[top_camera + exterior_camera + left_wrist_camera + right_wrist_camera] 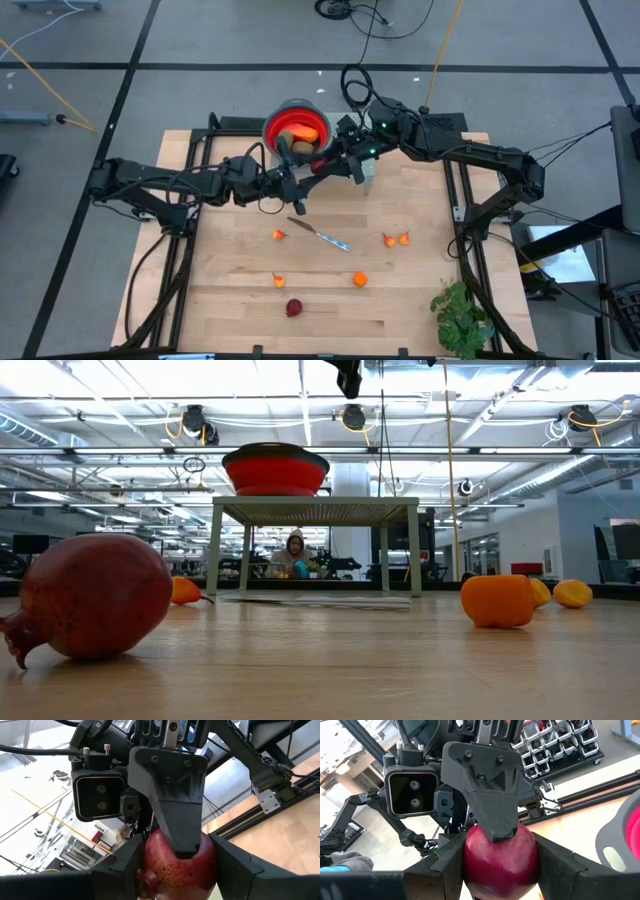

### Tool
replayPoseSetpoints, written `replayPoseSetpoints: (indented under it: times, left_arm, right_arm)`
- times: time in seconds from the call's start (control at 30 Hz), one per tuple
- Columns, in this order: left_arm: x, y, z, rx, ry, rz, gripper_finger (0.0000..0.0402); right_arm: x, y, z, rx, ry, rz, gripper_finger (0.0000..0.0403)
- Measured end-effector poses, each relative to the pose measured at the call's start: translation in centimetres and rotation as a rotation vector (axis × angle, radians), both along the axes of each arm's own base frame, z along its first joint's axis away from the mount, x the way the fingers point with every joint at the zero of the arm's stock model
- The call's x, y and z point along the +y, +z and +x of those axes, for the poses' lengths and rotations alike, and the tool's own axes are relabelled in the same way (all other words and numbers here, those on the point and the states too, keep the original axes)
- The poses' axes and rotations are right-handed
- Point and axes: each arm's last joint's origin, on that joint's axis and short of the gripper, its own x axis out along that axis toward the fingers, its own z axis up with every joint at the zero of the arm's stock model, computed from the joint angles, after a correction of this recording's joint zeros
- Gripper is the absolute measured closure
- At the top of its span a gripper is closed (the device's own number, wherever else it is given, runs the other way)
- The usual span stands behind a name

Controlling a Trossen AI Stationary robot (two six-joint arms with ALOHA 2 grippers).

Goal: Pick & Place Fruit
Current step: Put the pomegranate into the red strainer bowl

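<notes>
Dark red and glossy, the held fruit (172, 865) sat in mid-air beside the red bowl (295, 128), above the far edge of the worktop (220, 300). The left claw (175, 877) was closed on its flanks. The right claw (500, 872) was closed on the same piece across it, so you had both claws clamped on one fruit. Judged by its moulded shine, it would handle as a light, rigid and rather slippery toy. A grip across the widest part of the round body should hold best, clear of the small crown end. You should expect it to roll if dropped. The bowl stood on a raised rack (315, 510), and its rim sat close to both wrists, leaving little side room there. The near half of the worktop was open, apart from the items below:

- a second dark red fruit (294, 308);
- several small orange pieces (360, 279);
- a thin knife (322, 236);
- a leafy plant (462, 315) at the near right corner.

The frame rails (462, 230) bounded both sides.
</notes>
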Motion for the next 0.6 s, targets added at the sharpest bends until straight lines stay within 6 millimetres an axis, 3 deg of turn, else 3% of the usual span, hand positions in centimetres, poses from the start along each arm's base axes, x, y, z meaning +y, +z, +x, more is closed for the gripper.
replayPoseSetpoints:
  times: [0.37, 0.6]
  left_arm:
    - [0.21, -0.11, -0.08, 0.018, 0.084, 0.016, 0.0206]
    - [0.33, -0.24, -0.21, 0.04, 0.126, 0.017, 0.0224]
  right_arm:
    - [-0.34, -0.04, -0.02, 0.005, -0.055, -0.006, 0.0176]
    - [-0.98, -0.31, -0.25, 0.035, -0.082, 0.002, 0.0158]
